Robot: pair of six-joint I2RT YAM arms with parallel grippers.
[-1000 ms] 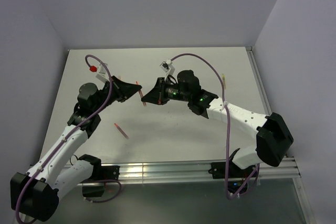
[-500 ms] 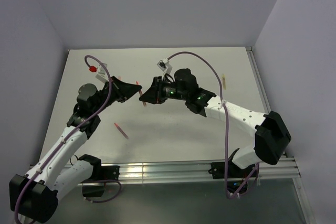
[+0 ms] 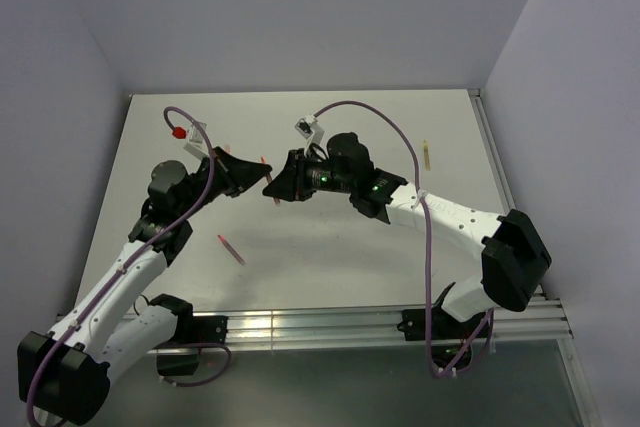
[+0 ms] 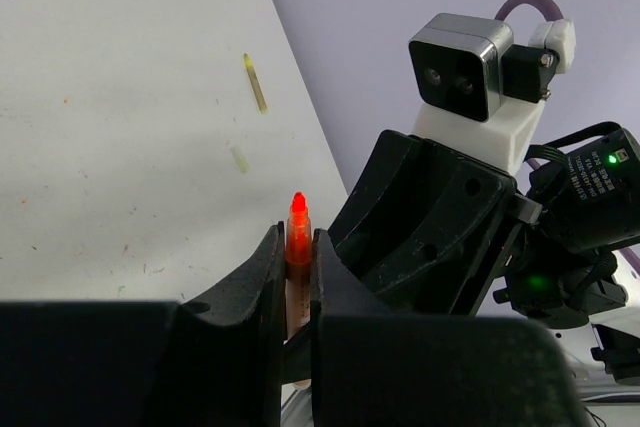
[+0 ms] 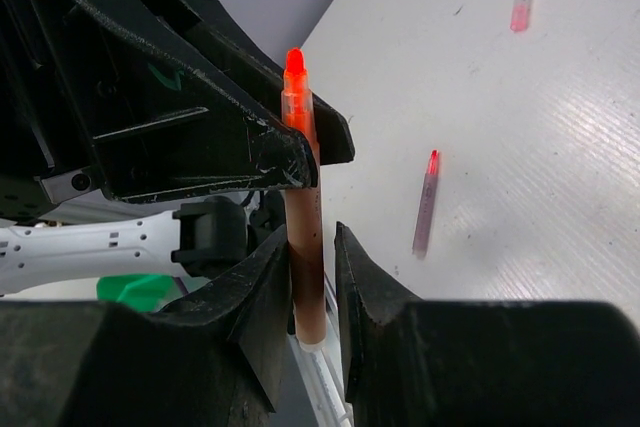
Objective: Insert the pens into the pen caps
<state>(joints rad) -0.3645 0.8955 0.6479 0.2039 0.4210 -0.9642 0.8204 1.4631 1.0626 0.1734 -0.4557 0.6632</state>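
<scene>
Lying around: a loose red pen (image 5: 425, 202) rests flat on the table (image 3: 350, 247), off to the right of the right gripper (image 5: 310, 232) in its wrist view and well apart from it. A pale pink cap (image 5: 520, 9) lies farther out beyond that pen.
Ahead of the left gripper (image 4: 297, 235): a tan-olive pen (image 4: 255, 82) and a pale stub (image 4: 238, 157) lie far off, the pen close to the table's edge by the wall.
Standing in the way: the two black grippers meet nose to nose. The right arm's wrist camera (image 4: 460, 77) and its black body fill the space just right of the left fingers. One left finger crosses the pen's barrel in the right wrist view.
Left gripper: clenched on the held pen (image 5: 295, 97), fingers pressed to both sides of the barrel.
Right gripper: slackened, jaws flanking the lower shaft of the same pen, with a thin gap at one finger.
Where the held pen is: upright between both grippers, raised off the table.
Look of the held pen: bright orange-red tip, clear red upper barrel, duller pinkish-tan lower stretch. Whether that lower part is a cap I cannot tell.
</scene>
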